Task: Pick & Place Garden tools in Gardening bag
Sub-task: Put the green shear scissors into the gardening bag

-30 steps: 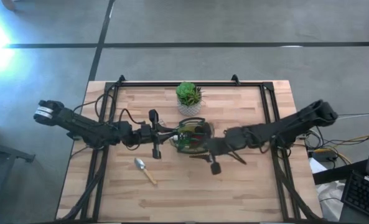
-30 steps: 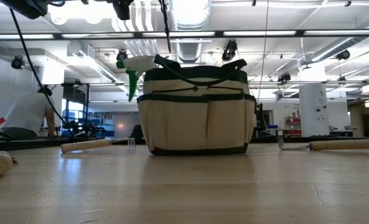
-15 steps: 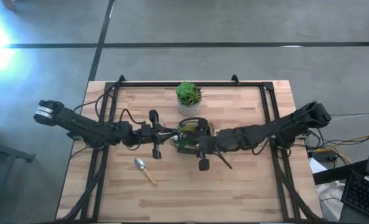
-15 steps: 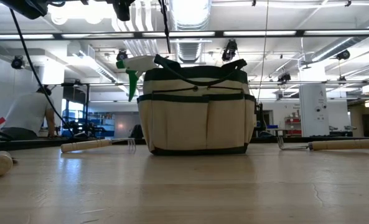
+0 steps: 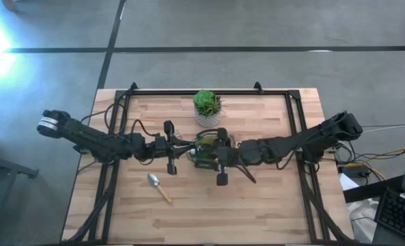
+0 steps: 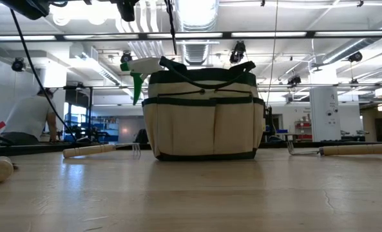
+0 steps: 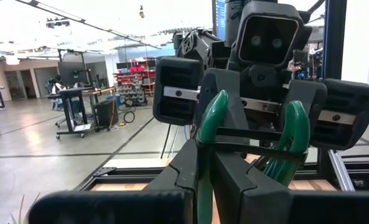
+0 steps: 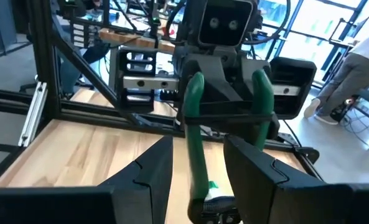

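We see the soft tan fabric gardening bag with dark green trim and loop handles standing upright in the middle of the pale wooden desk, largely covered from above by both arms meeting over it. A green-and-white spray tool sticks out of its top. The left claw is over the bag's left side, its fingers pressed together on one limb of a glossy green two-limbed piece joined by a dark bar; we cannot tell which tool that is. The right claw faces it from the other side, fingers apart with the other green limb between them; whether they touch it we cannot tell. Just behind the bag stands a green plant in a white pot. In front and to the left a silver wooden-handled trowel lies flat, apart from the bag. At desk level a wooden-handled rake fork lies left of the bag, and a second wooden-handled pronged tool lies to its right. A person in a light top bends over in the room beyond.
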